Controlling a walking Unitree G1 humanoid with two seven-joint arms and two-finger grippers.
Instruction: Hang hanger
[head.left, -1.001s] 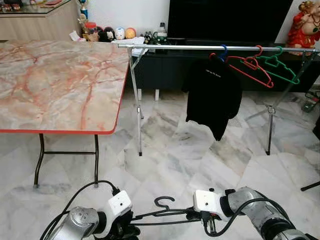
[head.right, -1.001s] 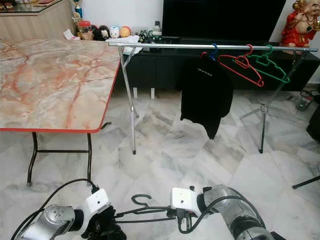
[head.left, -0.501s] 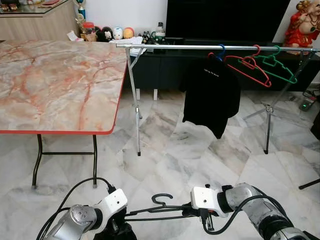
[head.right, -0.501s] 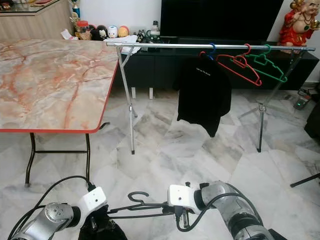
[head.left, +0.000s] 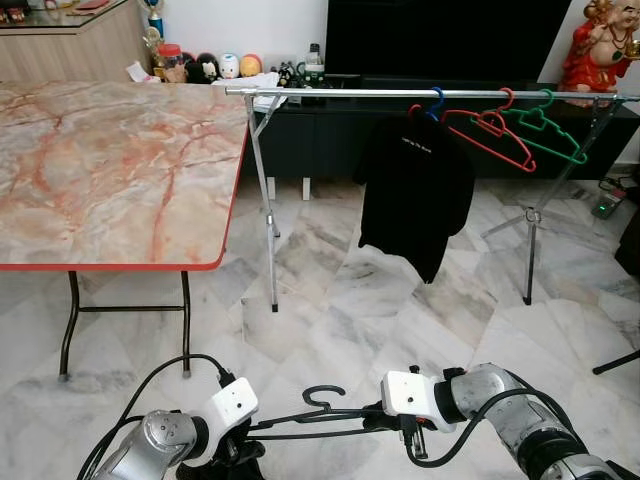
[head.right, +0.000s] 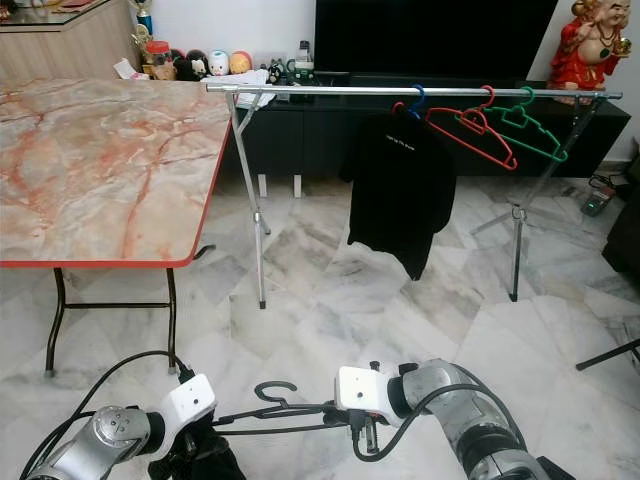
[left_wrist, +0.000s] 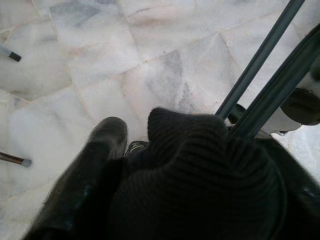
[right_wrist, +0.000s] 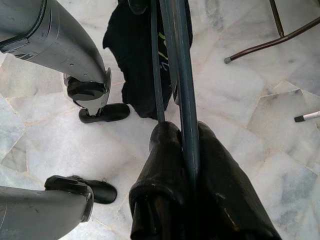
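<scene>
right gripper (right_wrist: 182, 145) is clamping shut on one end of the black hanger (head.left: 320, 420), holding it low, well short of the rail (head.left: 420, 94). left gripper (head.left: 235, 455) is at the hanger's other end with dark cloth (left_wrist: 200, 185) bunched there; can't tell its finger gap.

Marble floor (head.left: 340, 300), marble-top table (head.left: 110, 170), dark TV cabinet (head.left: 330, 140).
</scene>
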